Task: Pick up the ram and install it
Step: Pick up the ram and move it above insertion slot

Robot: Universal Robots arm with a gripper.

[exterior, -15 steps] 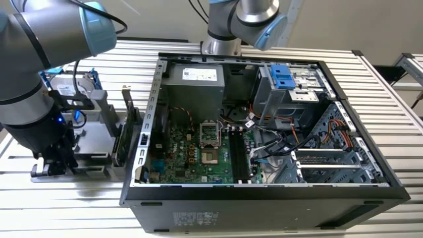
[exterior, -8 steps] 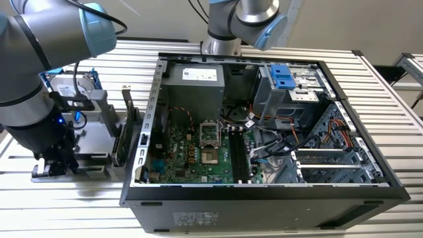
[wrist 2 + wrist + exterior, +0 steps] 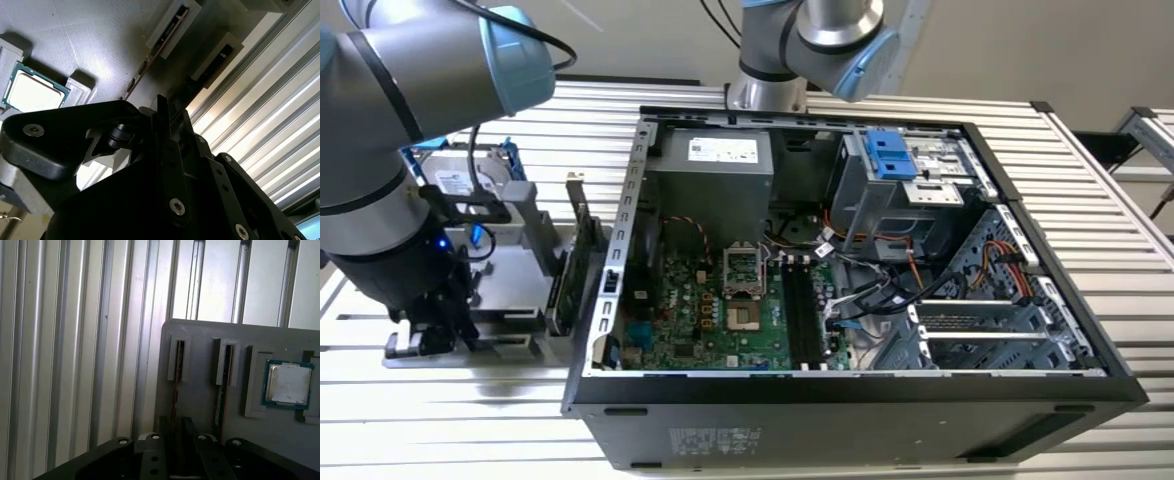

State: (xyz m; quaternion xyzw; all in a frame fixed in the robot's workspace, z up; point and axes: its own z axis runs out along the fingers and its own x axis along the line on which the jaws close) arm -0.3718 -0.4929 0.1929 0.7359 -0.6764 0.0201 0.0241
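The ram (image 3: pixel 176 375) stands on edge in the outer slot of a grey parts tray (image 3: pixel 200 330), close to the tray's rim. In both wrist views it runs straight in between my gripper's fingers. My gripper (image 3: pixel 176 426) is low over it, jaws close together on the stick, which still sits in its slot. In the second wrist view the same ram (image 3: pixel 216 59) leads into the gripper (image 3: pixel 170 120). In the exterior view my gripper (image 3: pixel 434 325) is down at the tray on the exterior view's left, beside the open computer case (image 3: pixel 854 390).
A second memory stick (image 3: pixel 223 370) stands in the neighbouring slot, and a processor chip (image 3: pixel 287 384) lies beyond it. An expansion card (image 3: pixel 574 270) and a hard drive (image 3: pixel 460 180) stand upright on the tray. The motherboard's long black memory slots (image 3: pixel 798 310) lie inside the case. A second arm's base (image 3: pixel 767 95) stands behind it.
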